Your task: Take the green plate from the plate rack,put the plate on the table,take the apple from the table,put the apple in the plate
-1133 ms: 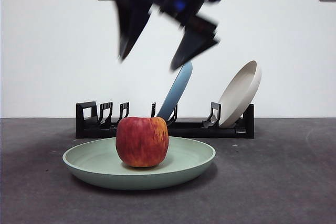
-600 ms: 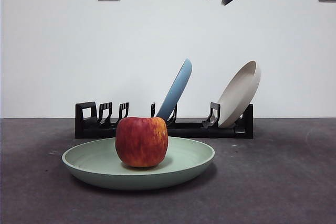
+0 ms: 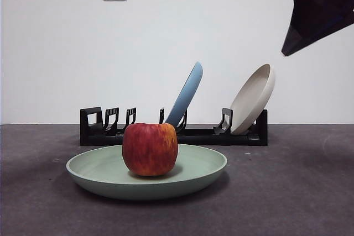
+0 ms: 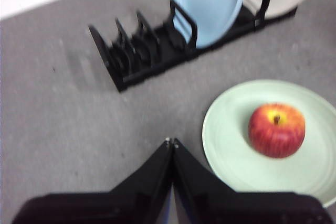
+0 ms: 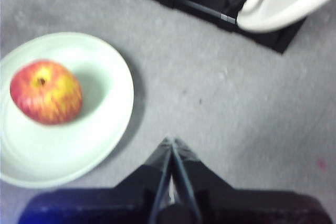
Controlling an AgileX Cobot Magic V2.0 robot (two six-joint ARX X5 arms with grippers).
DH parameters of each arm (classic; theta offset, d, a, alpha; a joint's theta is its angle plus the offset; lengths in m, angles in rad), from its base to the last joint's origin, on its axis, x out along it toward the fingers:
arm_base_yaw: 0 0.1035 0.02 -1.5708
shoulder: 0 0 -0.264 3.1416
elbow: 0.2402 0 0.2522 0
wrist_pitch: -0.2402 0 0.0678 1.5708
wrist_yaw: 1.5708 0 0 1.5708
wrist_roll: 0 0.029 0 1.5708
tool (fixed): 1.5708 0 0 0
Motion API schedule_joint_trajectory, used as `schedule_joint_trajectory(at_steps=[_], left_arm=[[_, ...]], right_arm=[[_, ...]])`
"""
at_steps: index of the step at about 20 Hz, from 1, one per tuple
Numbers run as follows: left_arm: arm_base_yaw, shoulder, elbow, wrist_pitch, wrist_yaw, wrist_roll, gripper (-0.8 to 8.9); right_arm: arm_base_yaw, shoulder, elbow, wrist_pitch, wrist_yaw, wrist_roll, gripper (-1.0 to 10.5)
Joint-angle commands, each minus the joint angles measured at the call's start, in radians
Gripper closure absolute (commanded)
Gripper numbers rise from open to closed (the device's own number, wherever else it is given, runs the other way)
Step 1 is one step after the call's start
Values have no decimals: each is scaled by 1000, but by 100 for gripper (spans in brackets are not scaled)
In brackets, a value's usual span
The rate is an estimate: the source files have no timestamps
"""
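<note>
Apple [image 3: 150, 149] sits upright in the green plate [image 3: 194, 171], which lies flat on the table [image 3: 298, 192] near the front edge, before the rack [image 3: 193, 135]. Left gripper [image 4: 171, 142] and right gripper [image 5: 171, 141] both empty, jaws together, clear of the plate. Task looks complete; nothing left.

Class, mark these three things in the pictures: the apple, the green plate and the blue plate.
apple [image 3: 150, 149], front view, middle of its red side.
green plate [image 3: 202, 164], front view, bare inner surface beside the apple.
blue plate [image 3: 186, 95], front view, middle of its back.

Matte green plate [image 3: 146, 178]; mottled, matte table [image 3: 287, 192]
</note>
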Motion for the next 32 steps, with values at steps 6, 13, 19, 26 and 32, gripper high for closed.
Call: schedule_joint_trajectory(at_steps=[6,13,19,26,32], left_arm=[[3,11,-2,-28,-2,-18,817],[40,-71,-2,-50,4,10,817],[353,-364,-97,128,159,-10,817],[589,-597,-607,493,258,-10,817],[608,-745,-843,569,266,-11,817]], right_arm=[[-5,-2,-4,8,4,18,946],[-5,-2,-4,8,3,18,946],[-5,-2,-4,8,3,18,946],[-5,-2,-4,8,3,18,946],[-5,-2,-4,8,3,18,946]])
